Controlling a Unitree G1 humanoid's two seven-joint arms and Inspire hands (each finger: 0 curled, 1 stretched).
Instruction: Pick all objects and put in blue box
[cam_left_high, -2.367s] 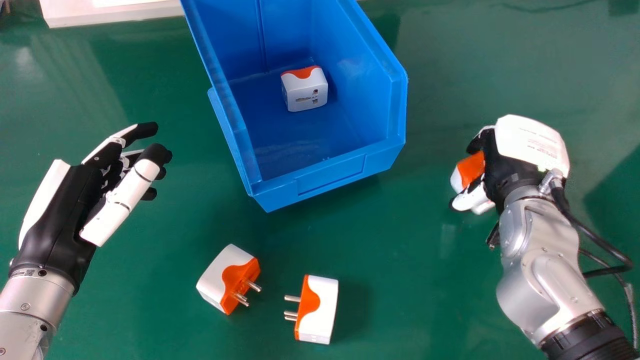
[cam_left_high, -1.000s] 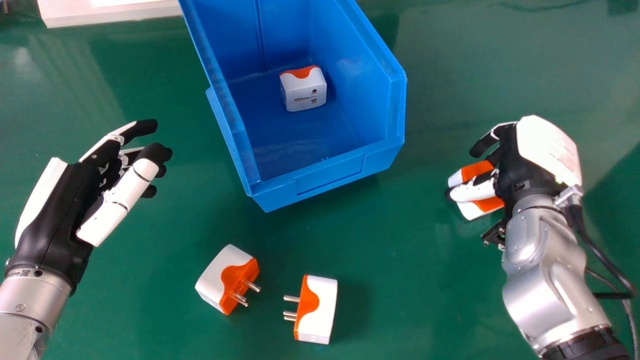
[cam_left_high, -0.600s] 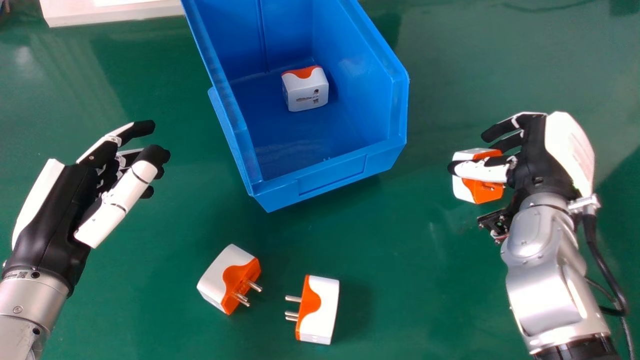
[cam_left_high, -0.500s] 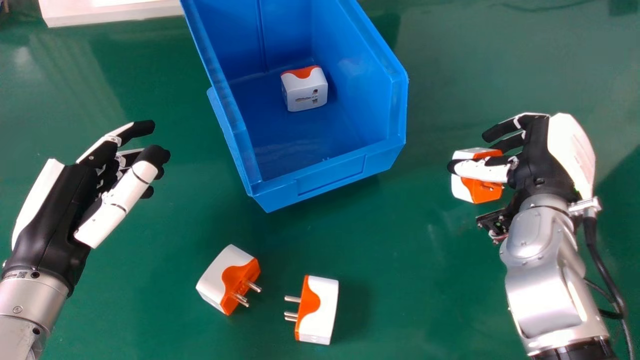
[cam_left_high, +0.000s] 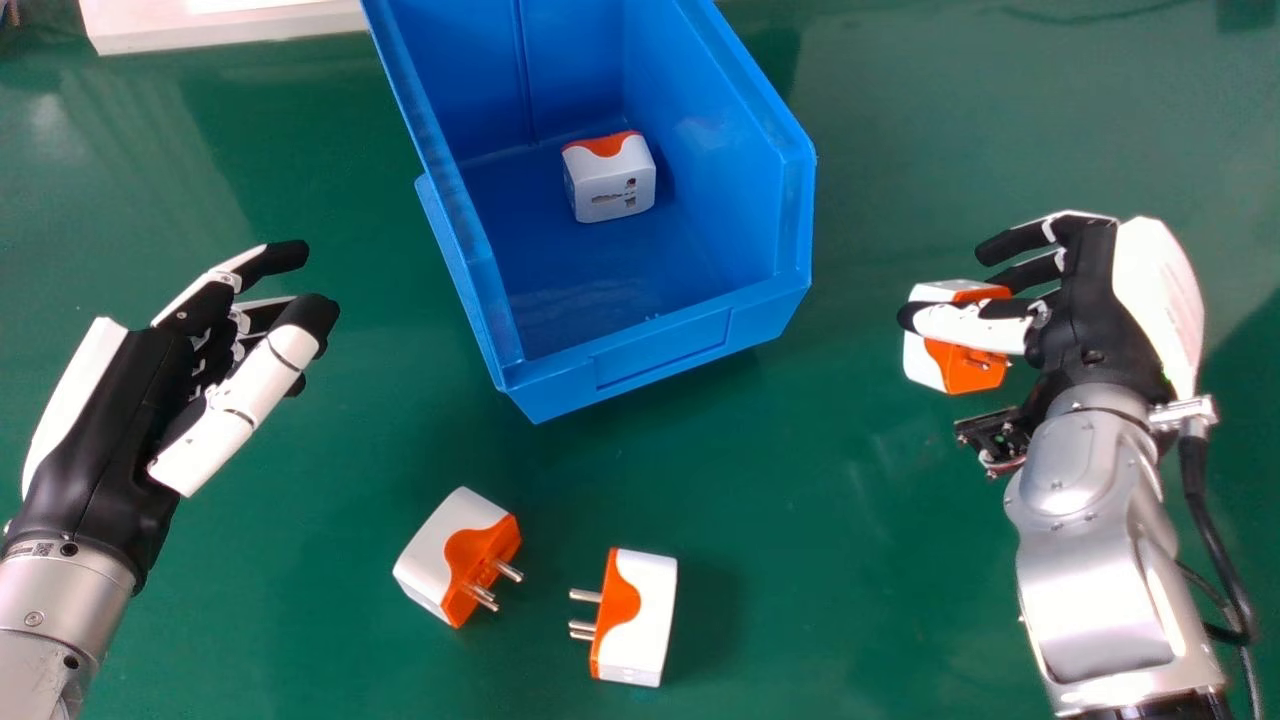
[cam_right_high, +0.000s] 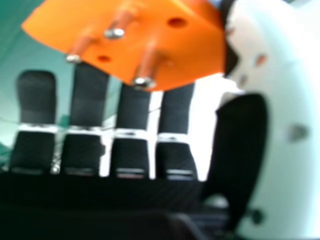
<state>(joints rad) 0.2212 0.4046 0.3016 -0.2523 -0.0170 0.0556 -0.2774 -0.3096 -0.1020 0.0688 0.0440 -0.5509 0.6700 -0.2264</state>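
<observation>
My right hand (cam_left_high: 1088, 305) is over the table's right side, pinching a white-and-orange plug adapter (cam_left_high: 924, 362) between thumb and fingers. In the right hand view, the orange pin face of this adapter (cam_right_high: 192, 52) shows above my right hand (cam_right_high: 134, 110), three metal pins pointing out. The blue box (cam_left_high: 660, 355) stands at the upper middle, with one adapter (cam_left_high: 612, 190) inside it. Two more adapters lie on the table below the box: a tilted one (cam_left_high: 440, 550) and one (cam_left_high: 645, 620) with pins facing left. My left hand (cam_left_high: 130, 420) is left of the box, fingers relaxed, holding nothing.
The green table (cam_left_high: 800, 560) extends around the box. A white object (cam_left_high: 230, 25) lies at the far left edge. A black cable (cam_left_high: 1205, 520) runs along my right forearm.
My right hand has turned and shifted rightward with its adapter, bringing more of the adapter into view. The box, the loose adapters and the one inside stay put. My left hand has barely moved.
</observation>
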